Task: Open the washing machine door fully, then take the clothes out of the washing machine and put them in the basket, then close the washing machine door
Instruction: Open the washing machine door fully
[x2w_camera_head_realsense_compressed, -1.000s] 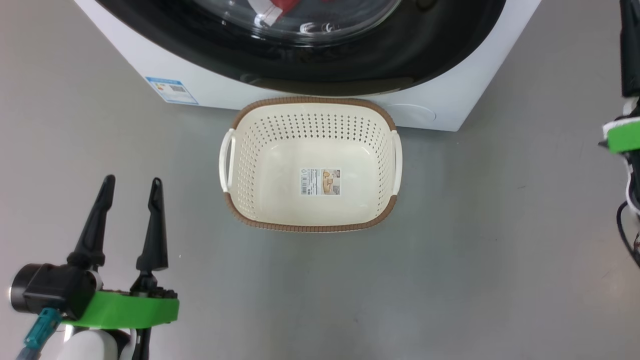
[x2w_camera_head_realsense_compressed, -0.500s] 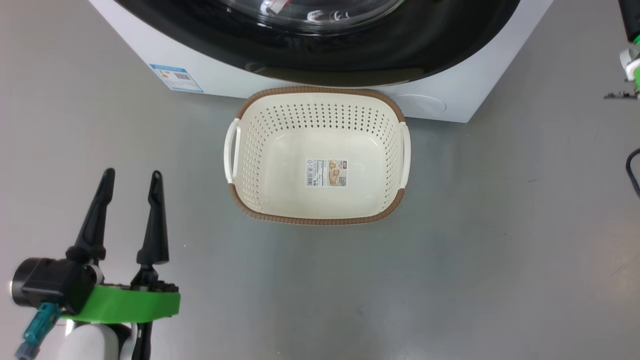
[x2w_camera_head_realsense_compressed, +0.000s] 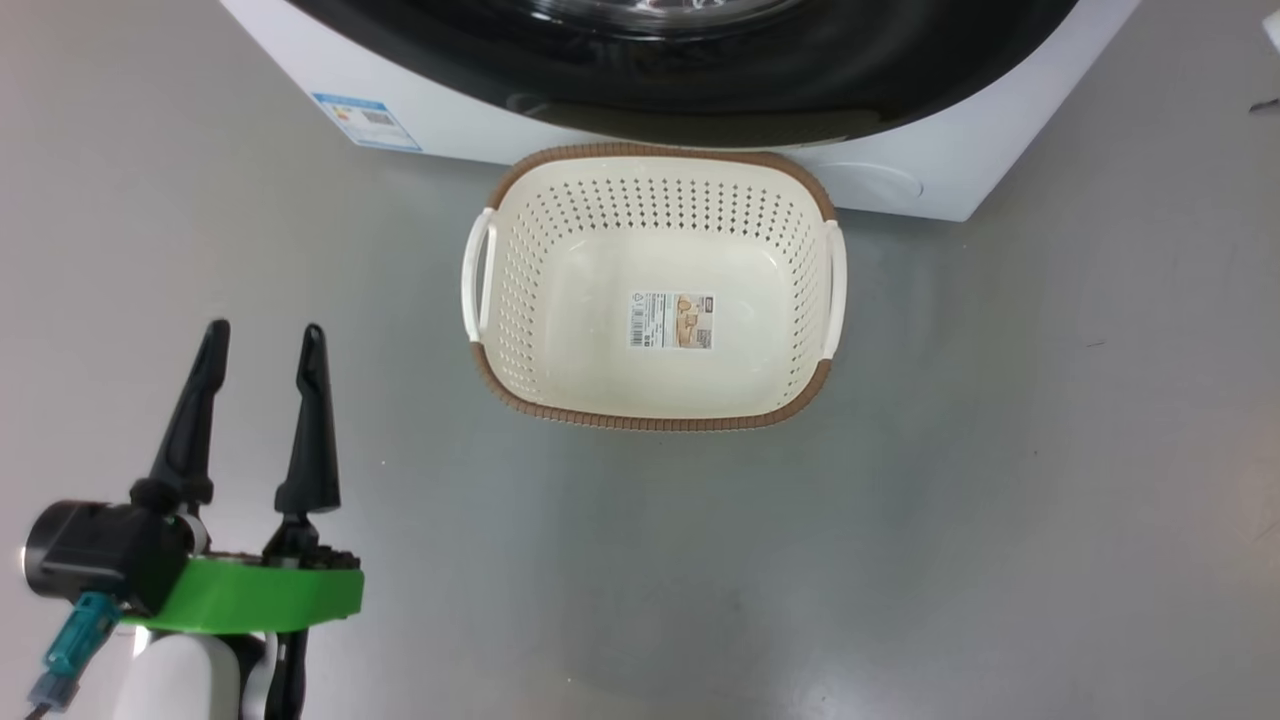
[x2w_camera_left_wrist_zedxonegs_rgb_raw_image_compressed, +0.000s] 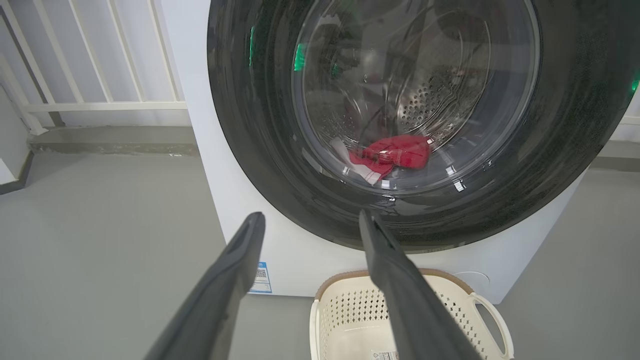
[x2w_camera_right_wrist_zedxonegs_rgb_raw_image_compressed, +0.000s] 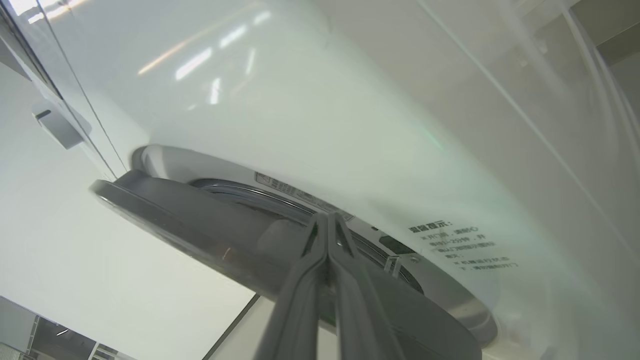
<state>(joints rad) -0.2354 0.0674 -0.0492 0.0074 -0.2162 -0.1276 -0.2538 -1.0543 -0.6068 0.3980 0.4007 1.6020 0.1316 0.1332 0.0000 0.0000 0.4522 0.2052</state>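
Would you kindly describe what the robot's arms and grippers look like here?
The left gripper has two long, black, tapering jaws on a bright green bracket, beside a black cylindrical housing with a teal plug; its forearm is white. The right gripper has the same slim dark grey jaws.

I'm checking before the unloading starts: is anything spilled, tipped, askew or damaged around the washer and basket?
Nothing stands out. The basket stands upright and empty on the floor in front of the washing machine. The clothes lie inside it, behind the glass of the washing machine door. No spill or damage shows.
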